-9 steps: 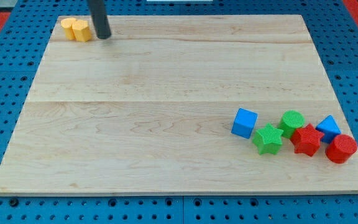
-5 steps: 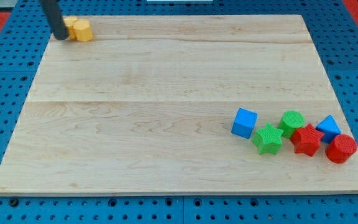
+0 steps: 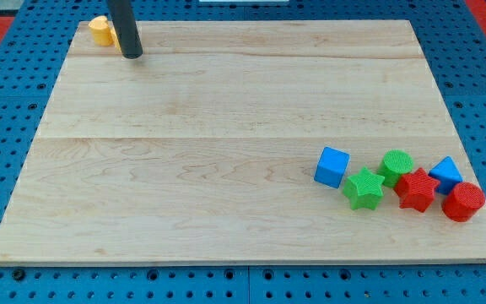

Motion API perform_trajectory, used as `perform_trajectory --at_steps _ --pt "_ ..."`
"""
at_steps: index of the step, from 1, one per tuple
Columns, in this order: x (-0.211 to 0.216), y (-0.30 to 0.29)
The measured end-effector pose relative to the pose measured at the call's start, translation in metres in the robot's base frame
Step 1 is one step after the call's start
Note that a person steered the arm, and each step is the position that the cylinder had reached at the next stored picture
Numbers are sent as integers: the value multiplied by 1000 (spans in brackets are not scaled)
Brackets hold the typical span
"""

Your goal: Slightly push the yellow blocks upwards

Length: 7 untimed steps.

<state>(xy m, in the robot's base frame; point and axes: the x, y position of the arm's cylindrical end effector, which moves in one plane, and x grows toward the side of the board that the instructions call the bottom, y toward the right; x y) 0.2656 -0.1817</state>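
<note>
My tip (image 3: 132, 55) rests on the wooden board (image 3: 226, 152) near its top left corner, just right of a partly hidden yellow block (image 3: 100, 29), grasping nothing.

I count two blue blocks, a cube (image 3: 332, 165) and a triangular one (image 3: 445, 173). Two are green, a star (image 3: 364, 187) and a cylinder (image 3: 396, 163), and two red, a star (image 3: 415, 190) and a cylinder (image 3: 462, 201). Of yellow I see two pieces, one partly hidden behind my rod.
</note>
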Motion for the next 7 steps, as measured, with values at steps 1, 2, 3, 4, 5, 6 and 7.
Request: perform_trajectory --at_steps 1,2,3,4,5,6,7 --pt "-11 -9" --pt "-15 -9" --pt "-16 -9" --pt "-19 -9" --pt "-20 -9" --pt "-19 -7" --pt "-5 0"
